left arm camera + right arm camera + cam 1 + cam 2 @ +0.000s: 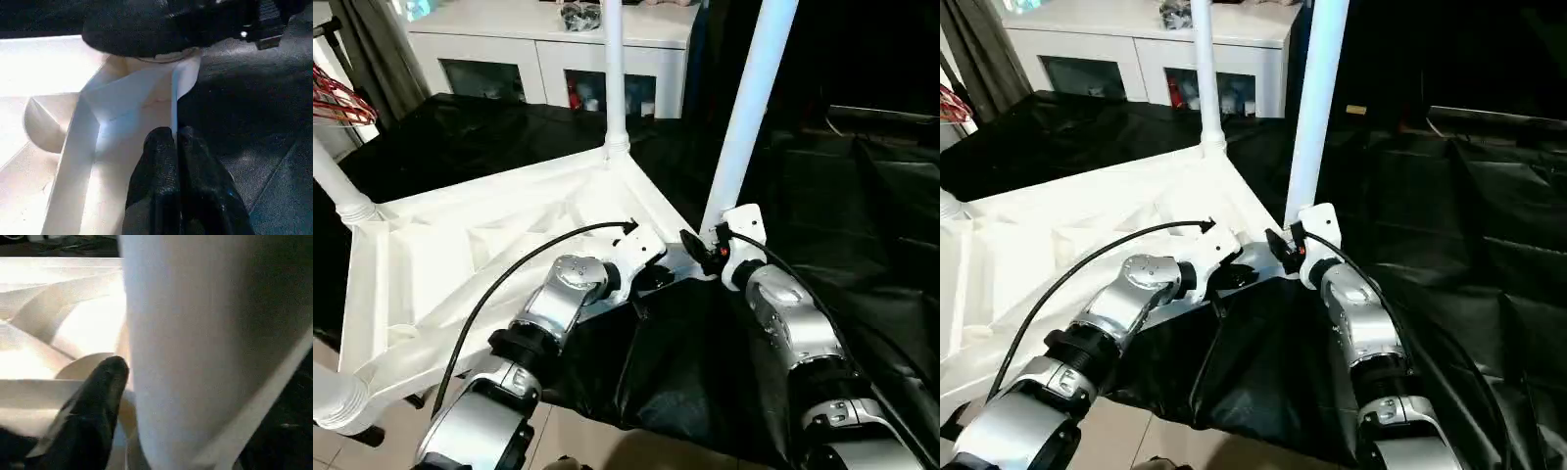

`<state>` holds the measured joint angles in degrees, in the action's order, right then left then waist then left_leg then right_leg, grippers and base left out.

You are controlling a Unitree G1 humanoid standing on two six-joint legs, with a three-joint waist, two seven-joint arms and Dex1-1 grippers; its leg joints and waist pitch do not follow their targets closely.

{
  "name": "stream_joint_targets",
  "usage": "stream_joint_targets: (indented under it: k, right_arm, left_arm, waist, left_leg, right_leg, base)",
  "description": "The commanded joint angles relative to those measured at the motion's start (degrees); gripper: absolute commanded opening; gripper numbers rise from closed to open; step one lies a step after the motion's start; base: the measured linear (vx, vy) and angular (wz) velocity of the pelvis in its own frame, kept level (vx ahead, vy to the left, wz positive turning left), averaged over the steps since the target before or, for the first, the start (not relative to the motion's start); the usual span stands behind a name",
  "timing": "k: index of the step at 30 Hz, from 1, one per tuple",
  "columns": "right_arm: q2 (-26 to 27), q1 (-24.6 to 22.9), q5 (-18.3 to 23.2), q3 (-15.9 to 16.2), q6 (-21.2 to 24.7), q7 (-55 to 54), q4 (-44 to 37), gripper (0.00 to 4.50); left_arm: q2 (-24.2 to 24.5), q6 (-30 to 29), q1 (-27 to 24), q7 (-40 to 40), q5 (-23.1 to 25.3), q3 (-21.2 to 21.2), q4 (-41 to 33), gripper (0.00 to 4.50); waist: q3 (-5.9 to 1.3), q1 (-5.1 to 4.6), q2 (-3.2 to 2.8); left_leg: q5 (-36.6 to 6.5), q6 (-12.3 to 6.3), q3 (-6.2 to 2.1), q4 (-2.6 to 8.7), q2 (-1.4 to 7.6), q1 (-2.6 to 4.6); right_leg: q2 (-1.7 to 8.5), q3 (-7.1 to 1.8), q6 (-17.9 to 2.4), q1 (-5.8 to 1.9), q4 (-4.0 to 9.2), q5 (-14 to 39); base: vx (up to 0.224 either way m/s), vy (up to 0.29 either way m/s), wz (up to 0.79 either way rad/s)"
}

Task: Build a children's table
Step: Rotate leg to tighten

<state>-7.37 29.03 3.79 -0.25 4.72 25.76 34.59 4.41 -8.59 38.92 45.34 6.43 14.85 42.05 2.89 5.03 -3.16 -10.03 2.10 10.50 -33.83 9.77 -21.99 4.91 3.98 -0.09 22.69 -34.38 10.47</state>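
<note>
The children's table lies upside down on black sheeting, its white ribbed underside (460, 245) facing up. One leg (614, 78) stands in the far corner socket, another (335, 186) at the left corner, and a third (333, 397) at the near left. A fourth leg (749, 108) rises from the near right corner. My right gripper (705, 247) sits against that leg's base (195, 357). My left gripper (172, 139) is shut on the thin rim (174, 98) of the top, just beside that corner.
A white cabinet (548, 59) with glass doors stands behind the table. Black sheeting (862, 215) covers the surface to the right and hangs over the front edge. A red wire object (337, 98) is at the far left. Tiled floor (578, 431) shows below.
</note>
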Motion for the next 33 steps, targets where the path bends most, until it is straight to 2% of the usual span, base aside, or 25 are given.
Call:
stream_joint_targets:
  k: [1, 2, 5, 6, 7, 8, 12, 17, 19, 21, 27, 33]
  right_arm:
    - [0.3, -1.8, 0.4, 6.1, 1.0, 8.5, -0.1, 3.35]
    - [-1.0, -2.3, 0.2, 6.7, 0.7, 10.5, -1.1, 3.56]
    - [-3.7, -3.5, 0.4, 7.9, 0.4, 15.6, -3.4, 3.56]
    - [-5.6, -4.3, 1.1, 8.2, 0.3, 19.0, -4.9, 3.56]
    - [-6.6, -4.6, 1.5, 8.2, 0.0, 20.4, -5.5, 3.56]
    - [-7.3, -4.8, 1.7, 8.2, -0.1, 21.3, -5.9, 3.56]
    - [-9.8, -5.3, 2.7, 7.4, -1.3, 25.7, -6.8, 3.56]
    - [-12.5, -6.4, 4.7, 7.6, -0.6, 31.4, -9.4, 3.56]
    - [-14.2, -7.4, 6.0, 8.2, 0.5, 35.5, -11.4, 3.56]
    - [-14.8, -7.7, 6.4, 8.4, 0.9, 37.0, -12.0, 3.3]
    - [-15.6, -8.2, 6.9, 9.2, 1.4, 39.4, -12.9, 2.75]
    - [-16.2, -8.6, 7.4, 9.8, 2.4, 41.1, -14.1, 2.6]
  left_arm:
    - [-0.3, 4.6, 0.3, 3.5, -3.0, 0.1, -4.2, 0.0]
    - [0.3, 4.8, -0.3, 5.0, -3.4, 0.2, -5.1, 0.0]
    - [1.5, 4.8, -1.2, 7.8, -4.4, 0.2, -6.7, 0.0]
    - [2.5, 4.8, -1.8, 10.0, -5.1, 0.2, -7.8, 0.0]
    - [3.1, 4.8, -2.0, 11.1, -5.4, 0.3, -8.3, 0.0]
    - [3.4, 4.8, -2.1, 11.9, -5.7, 0.3, -8.6, 0.0]
    - [5.2, 4.9, -3.0, 15.6, -6.4, 0.8, -10.3, 0.0]
    - [7.5, 4.6, -4.4, 19.9, -7.0, 1.2, -12.4, 0.0]
    - [9.3, 4.0, -5.3, 22.7, -7.7, 1.4, -13.9, 0.0]
    - [10.2, 3.8, -5.6, 24.1, -8.0, 1.4, -14.5, 0.0]
    - [12.1, 2.9, -6.5, 26.9, -8.7, 1.6, -16.4, 0.0]
    - [13.1, 2.3, -6.9, 28.5, -9.0, 1.7, -17.2, 0.0]
  waist:
    - [-3.34, 0.01, 0.76]
    - [-3.38, 0.03, 0.79]
    - [-3.56, 0.25, 0.95]
    - [-3.61, 0.31, 0.78]
    - [-3.67, 0.42, 0.86]
    - [-3.71, 0.56, 0.73]
    - [-3.88, 0.69, 0.61]
    - [-3.82, 0.95, 0.54]
    - [-3.84, 1.15, 0.72]
    - [-3.85, 1.3, 0.67]
    - [-3.76, 1.52, 0.69]
    - [-3.84, 1.6, 0.76]
  left_leg:
    - [-18.4, -1.56, -1.7, 4.77, 3.36, 1.05]
    - [-18.1, -1.71, -1.66, 4.73, 3.37, 0.93]
    - [-15.6, -2.94, -1.48, 4.5, 3.42, 0.71]
    - [-15.0, -3.21, -1.45, 4.43, 3.42, 0.72]
    - [-13.8, -3.99, -1.34, 4.25, 3.43, 0.63]
    - [-13.1, -4.37, -1.23, 4.15, 3.52, 0.84]
    - [-11.2, -5.08, -1.3, 4.03, 3.64, 0.5]
    - [-12.0, -5.41, -1.13, 3.99, 3.75, 0.63]
    - [-11.9, -5.43, -1.14, 3.99, 3.82, 0.6]
    - [-11.7, -5.51, -1.02, 3.93, 3.84, 0.67]
    - [-12.6, -4.39, -0.97, 4.09, 3.88, 0.82]
    - [-11.0, -4.85, -0.88, 3.9, 3.83, 0.74]
  right_leg:
    - [4.48, -2.68, -10.1, -2.02, 5.53, 20.7]
    - [4.43, -2.66, -10.3, -2.13, 5.4, 20.0]
    - [4.41, -2.72, -11.1, -2.43, 4.99, 16.4]
    - [4.46, -2.74, -11.4, -2.38, 4.9, 15.7]
    - [4.39, -2.68, -11.9, -2.48, 4.76, 14.8]
    - [4.33, -2.71, -12.5, -2.17, 4.72, 13.9]
    - [4.17, -2.48, -13.7, -2.49, 4.07, 10.4]
    - [4.19, -2.49, -14.1, -2.42, 4.09, 10.8]
    - [4.25, -2.49, -14.1, -2.55, 4.01, 11.0]
    - [4.14, -2.5, -14.0, -2.29, 3.97, 11.2]
    - [4.19, -2.59, -13.4, -2.18, 4.15, 13.6]
    - [4.14, -2.59, -13.7, -2.18, 3.9, 11.5]
  base:
    - [0.0, 0.0, 0.0]
    - [0.0, 0.0, 0.0]
    - [0.0, 0.0, 0.0]
    - [0.0, 0.0, 0.0]
    - [0.0, 0.0, 0.0]
    - [0.0, 0.0, 0.0]
    - [0.0, 0.0, 0.0]
    - [0.0, 0.0, 0.0]
    - [0.0, 0.0, 0.0]
    - [0.0, 0.0, 0.0]
    - [0.0, 0.0, 0.0]
    - [0.0, 0.0, 0.0]
